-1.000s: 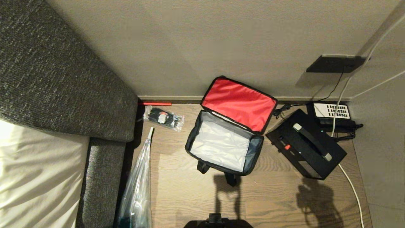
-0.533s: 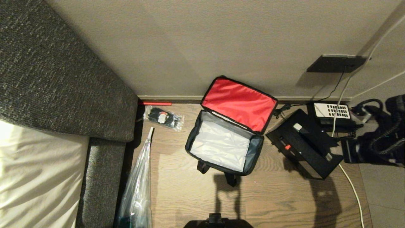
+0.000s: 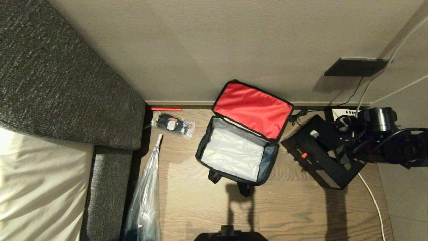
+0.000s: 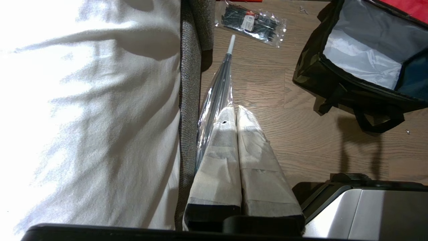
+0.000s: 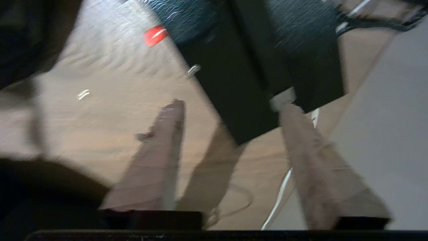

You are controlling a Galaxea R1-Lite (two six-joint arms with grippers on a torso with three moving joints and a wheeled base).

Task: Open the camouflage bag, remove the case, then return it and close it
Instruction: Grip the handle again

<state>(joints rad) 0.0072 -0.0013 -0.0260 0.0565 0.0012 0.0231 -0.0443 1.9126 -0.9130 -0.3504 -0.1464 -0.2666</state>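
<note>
Head view, looking down on a brown wood-plank floor (image 3: 294,207) against a beige wall.

Centre of frame: boxy camouflage bag (image 3: 238,154) of soft fabric, zipped open, red-lined lid (image 3: 252,108) leaning back against the wall, silvery inner lining exposed, nothing inside. Black straps trailing from its lower edge.

Right of the bag, just beside it but apart: black rectangular hard case (image 3: 317,157), standing on the floor at a slant, small red button (image 3: 303,155) on its upper face, long top handle partly hidden.

Right edge of frame: right arm, black and cabled, reaching in over the case, with the right gripper (image 5: 230,105) above the case's far end. In the right wrist view, blurred, two pale fingers (image 5: 157,157) spread wide apart, nothing between them, one tip near the handle's silver end (image 5: 282,97); contact impossible to judge.

Left wrist view: left gripper (image 4: 235,112) parked, padded fingers pressed together, holding nothing, above the floor near a clear folded umbrella (image 4: 214,100).

Upper left of the floor: clear packet of black cable ties (image 3: 172,124). Far left: dark grey woven sofa (image 3: 57,77) with a white cloth.
</note>
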